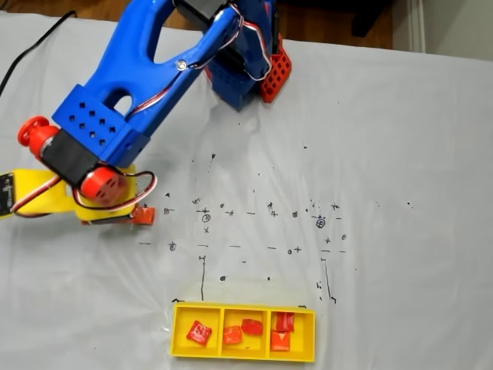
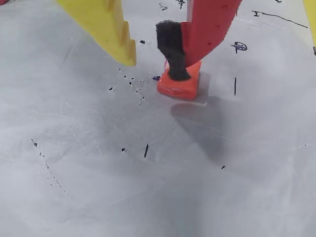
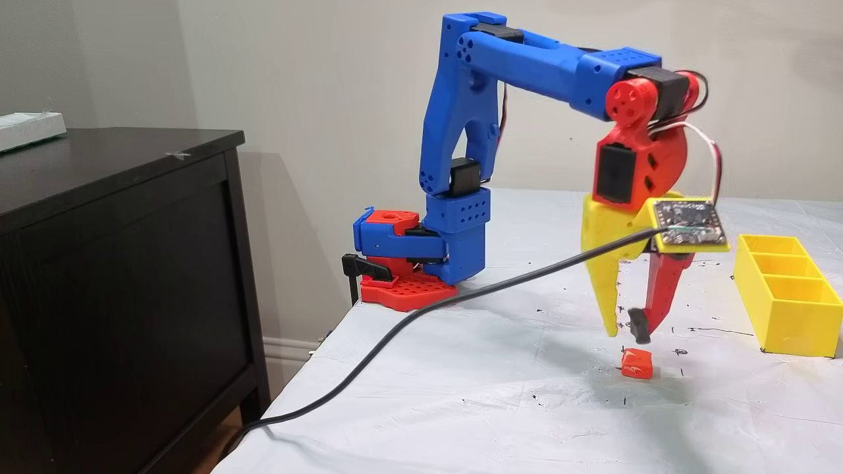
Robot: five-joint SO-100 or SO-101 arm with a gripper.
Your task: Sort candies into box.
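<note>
One orange-red candy [image 3: 637,363] lies on the white sheet, away from the box. My gripper [image 3: 625,334] hangs open just above it, yellow finger [image 2: 106,24] on one side, red finger [image 2: 210,24] on the other. In the wrist view the red finger's black pad overlaps the top of the candy [image 2: 175,90]; whether they touch is unclear. The candy [image 1: 142,215] pokes out from under the wrist in a fixed view. The yellow box [image 1: 179,331] sits at the near edge with a candy [image 1: 199,332] in its left compartment, two in the middle and two in the right.
The arm's blue and red base [image 3: 421,263] stands at the table's back edge. A black cable [image 3: 395,329] trails across the sheet and off the front left corner. A dark cabinet [image 3: 118,263] stands left of the table. Pen marks dot the sheet.
</note>
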